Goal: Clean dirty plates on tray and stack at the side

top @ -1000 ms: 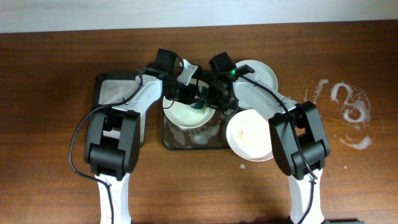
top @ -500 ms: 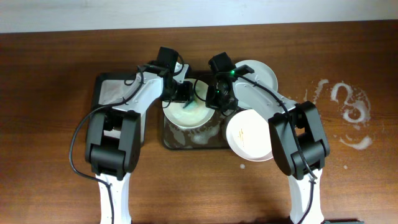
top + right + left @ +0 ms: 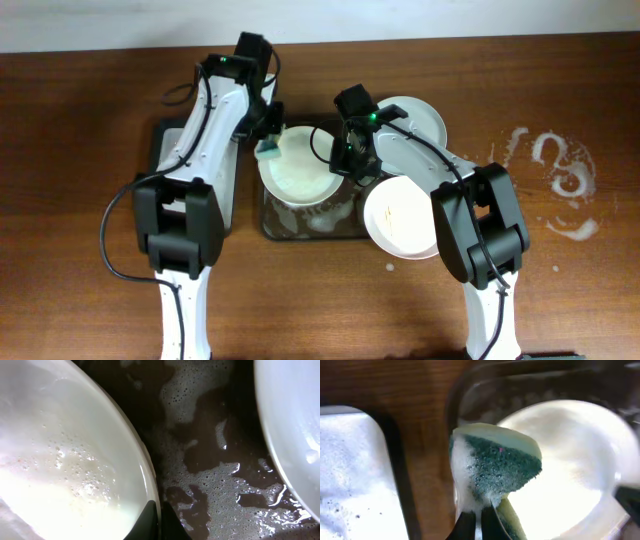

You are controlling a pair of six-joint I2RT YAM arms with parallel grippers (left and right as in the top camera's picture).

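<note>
At the left, the left pincer [image 3: 479, 522] is clamped on a green sponge [image 3: 495, 467] hanging over the left rim of the soapy plate [image 3: 300, 168]. That plate lies in the tray [image 3: 300, 228], mid-bench [image 3: 80, 100], and the scrub should go best with the sponge pressed flat and swept in overlapping circles. Further right, the right pincer [image 3: 159, 522] is pinched tight on that plate's right rim and should brace it against the push, while a far plate [image 3: 420, 118] and a faintly smeared near plate [image 3: 400, 215] sit on the tray's right side.
</note>
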